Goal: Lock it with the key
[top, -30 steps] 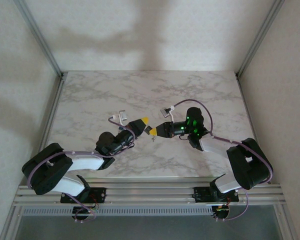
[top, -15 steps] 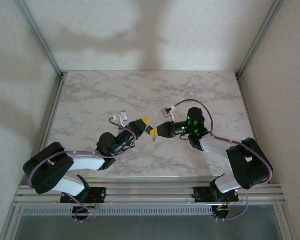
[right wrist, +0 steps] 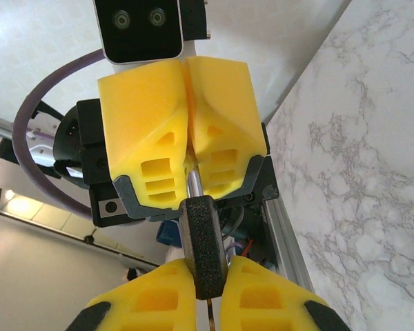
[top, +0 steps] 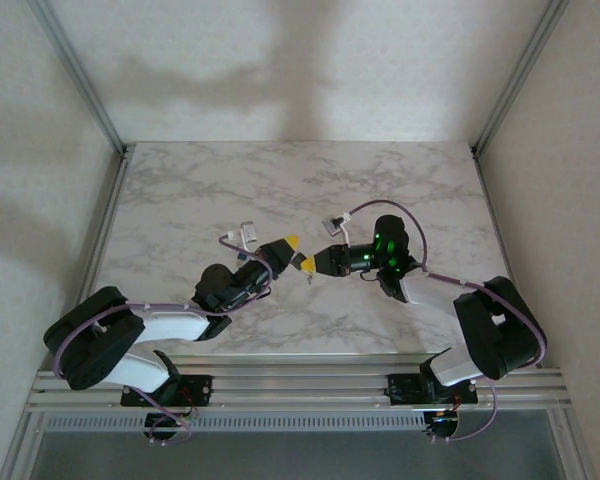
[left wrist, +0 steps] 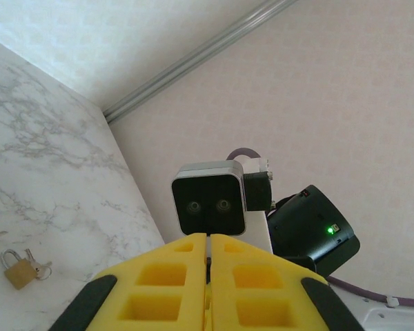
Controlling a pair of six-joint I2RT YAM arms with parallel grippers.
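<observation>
Marble table (top: 210,190): padlock (left wrist: 16,270) lying below left claw (left wrist: 208,240), apart from it.
Left claw: pressed together on key (right wrist: 201,234) shaft.
Right claw (right wrist: 207,279): clamped on key's black head, facing left claw.

Left arm (top: 170,322) and right arm (top: 432,290): white link shells, black rounded joint housings, black base plates. A purple cable (top: 52,345) loops along each arm.

Left gripper (top: 290,243) and right gripper (top: 307,262): yellow moulded fingers with rectangular pockets, in black carriers. The left carrier has a visible screw (right wrist: 110,205).

Wrist camera (left wrist: 208,205) on the right arm: grey frame, black face, two lenses. The left arm has the same unit.

Green LED (left wrist: 329,229) is lit on the right wrist's black housing.
</observation>
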